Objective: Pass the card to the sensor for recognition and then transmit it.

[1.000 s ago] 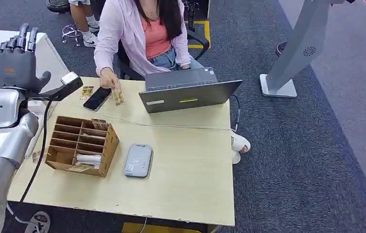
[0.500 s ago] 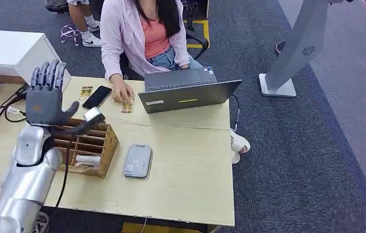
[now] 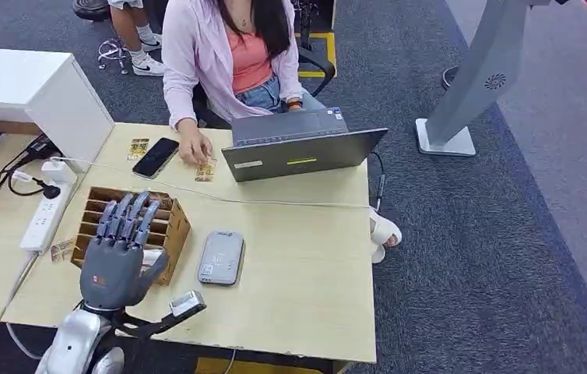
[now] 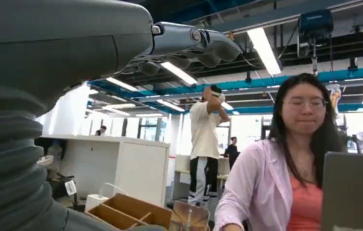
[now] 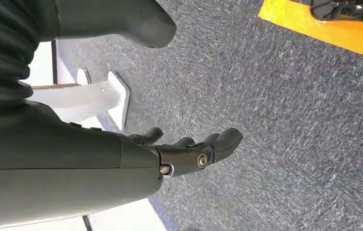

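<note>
Cards sit in the wooden organizer (image 3: 131,234), left of centre in the head view, with the grey sensor (image 3: 221,257) just to its right. Looks like the reach-for-a-card step; next up, fingers must dip into a slot and pinch one. Left hand (image 3: 117,257) hovers over the organizer, spread, holding nothing. Right hand (image 5: 189,151) hangs over carpet, loosely curled, empty.
</note>
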Robot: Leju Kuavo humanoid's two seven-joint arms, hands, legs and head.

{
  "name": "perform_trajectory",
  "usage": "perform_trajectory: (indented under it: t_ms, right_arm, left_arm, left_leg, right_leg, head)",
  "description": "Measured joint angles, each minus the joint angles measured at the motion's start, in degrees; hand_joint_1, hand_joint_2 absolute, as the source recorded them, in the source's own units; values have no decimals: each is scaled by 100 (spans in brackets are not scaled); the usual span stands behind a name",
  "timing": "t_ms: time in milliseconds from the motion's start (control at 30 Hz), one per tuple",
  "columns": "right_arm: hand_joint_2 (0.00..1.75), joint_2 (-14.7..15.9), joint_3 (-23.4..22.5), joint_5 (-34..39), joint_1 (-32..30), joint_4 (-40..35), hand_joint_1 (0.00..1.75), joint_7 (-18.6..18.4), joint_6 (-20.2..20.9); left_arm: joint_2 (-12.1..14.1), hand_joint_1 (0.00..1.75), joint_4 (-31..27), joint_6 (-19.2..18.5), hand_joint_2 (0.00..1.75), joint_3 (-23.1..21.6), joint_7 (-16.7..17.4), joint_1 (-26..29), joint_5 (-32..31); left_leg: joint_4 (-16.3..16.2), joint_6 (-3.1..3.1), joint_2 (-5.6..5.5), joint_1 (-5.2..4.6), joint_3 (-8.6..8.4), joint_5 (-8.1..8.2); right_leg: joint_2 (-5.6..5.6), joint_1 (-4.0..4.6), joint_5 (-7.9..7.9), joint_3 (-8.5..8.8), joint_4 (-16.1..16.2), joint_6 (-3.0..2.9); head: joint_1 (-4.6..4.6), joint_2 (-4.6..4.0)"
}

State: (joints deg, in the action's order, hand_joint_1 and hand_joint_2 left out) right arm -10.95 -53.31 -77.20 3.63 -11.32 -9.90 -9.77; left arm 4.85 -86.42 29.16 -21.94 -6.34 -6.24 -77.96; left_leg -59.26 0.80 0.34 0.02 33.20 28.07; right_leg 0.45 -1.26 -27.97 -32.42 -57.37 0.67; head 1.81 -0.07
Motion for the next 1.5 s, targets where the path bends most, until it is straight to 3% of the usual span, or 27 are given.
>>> perform_trajectory:
  t_ms: [100, 200, 467, 1033, 1367, 1500]
  right_arm:
    - [175, 0, -35, 35, 0, 0, 0, 7, -46]
    - [175, -9, -81, 55, 2, 0, 0, 4, -61]
    - [175, -26, -173, 50, 1, 0, 0, -4, -59]
    - [175, -31, -197, 50, 2, 0, 0, -9, -59]
    - [175, -31, -199, 0, 2, 0, 0, -13, -53]
    - [175, -31, -199, -75, 1, 0, 0, -18, -42]
  left_arm:
    - [11, 0, -55, -307, 175, -103, 35, 117, 13]
    - [53, 0, -53, -869, 175, -206, 234, 214, 74]
    - [234, 0, 41, -1652, 175, -271, 529, 247, 271]
    - [365, 0, 205, -1720, 175, -271, 535, 246, 288]
    - [391, 0, 218, -1661, 175, -204, 817, 248, 358]
    - [417, 0, 220, -1615, 175, 35, 957, 252, 433]
  left_leg:
    - [0, 0, -1, 0, 0, 0]
    - [0, 0, -1, 0, 1, 0]
    - [0, 0, -1, 1, 1, 1]
    - [0, 0, -2, 3, 1, 1]
    - [0, 0, -3, 4, 2, 0]
    - [0, 0, -3, 4, 2, 0]
  right_leg:
    - [-1, 0, 1, 1, 0, 0]
    - [-1, 0, 0, 1, 0, 0]
    - [-3, 1, 0, 0, 0, 0]
    - [-4, 0, 0, 0, 0, 0]
    - [-5, 1, 0, 1, 0, 0]
    - [-4, 1, 0, 1, 0, 0]
  head:
    - [0, 0]
    - [0, 0]
    - [-2, 0]
    - [0, 0]
    - [0, 0]
    - [0, 0]
